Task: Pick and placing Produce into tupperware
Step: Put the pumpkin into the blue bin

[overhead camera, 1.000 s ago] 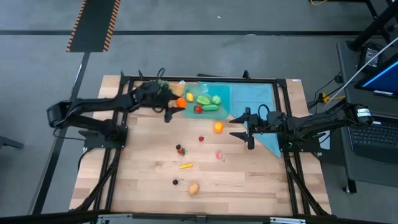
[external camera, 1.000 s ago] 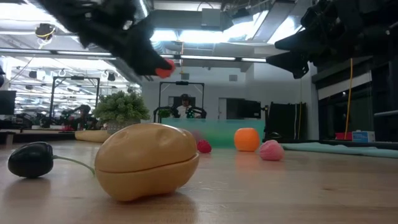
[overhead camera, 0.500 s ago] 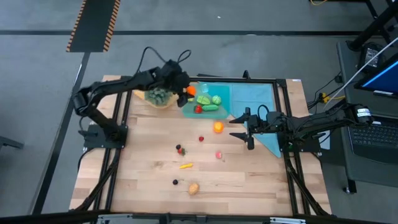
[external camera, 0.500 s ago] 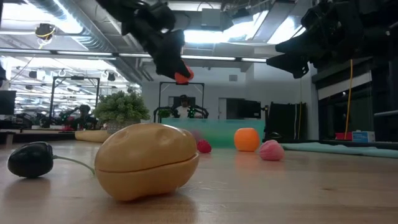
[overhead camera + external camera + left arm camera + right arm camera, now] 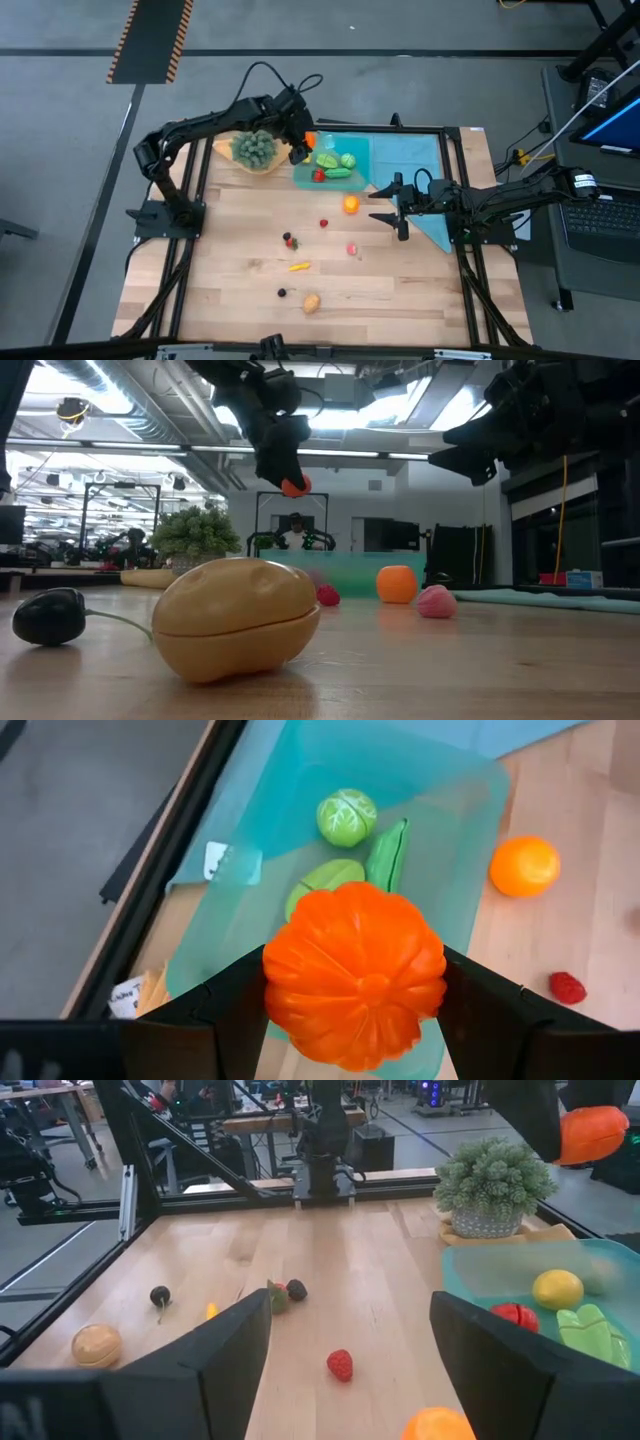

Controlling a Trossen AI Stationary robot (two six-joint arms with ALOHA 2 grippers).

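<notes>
Now the left gripper (image 5: 355, 1010) is clamped on an orange toy pumpkin (image 5: 354, 974), one dark finger on each flank, and hangs in the air over the far edge of the tupperware (image 5: 470, 870); from above the pumpkin (image 5: 309, 140) shows just at the container's left end, beside the bushy plant (image 5: 254, 148) in its wooden dish.

Inside the tupperware already lie a round green piece (image 5: 346, 817), a green pod (image 5: 388, 866), a yellow fruit (image 5: 557, 1289) and a red one (image 5: 514, 1316); outside it on the table (image 5: 230, 260) lie an orange (image 5: 351, 204), a red berry (image 5: 324, 223), a pink piece (image 5: 352, 249), a dark-and-red pair (image 5: 289, 240), a yellow piece (image 5: 298, 266), a small black fruit (image 5: 282, 293) and a tan potato (image 5: 312, 302).

The right gripper (image 5: 395, 210) hovers near the orange over the teal cloth (image 5: 420, 160), its jaws spread and holding nothing.

By its look the pumpkin is hard, light, hollow plastic, ribbed and glossy; it should neither crush nor sag, but a smooth round body may roll or squirt from the grip, so a hold across the widest part, as here, seems soundest; on release it may bounce or roll against the pieces below.
</notes>
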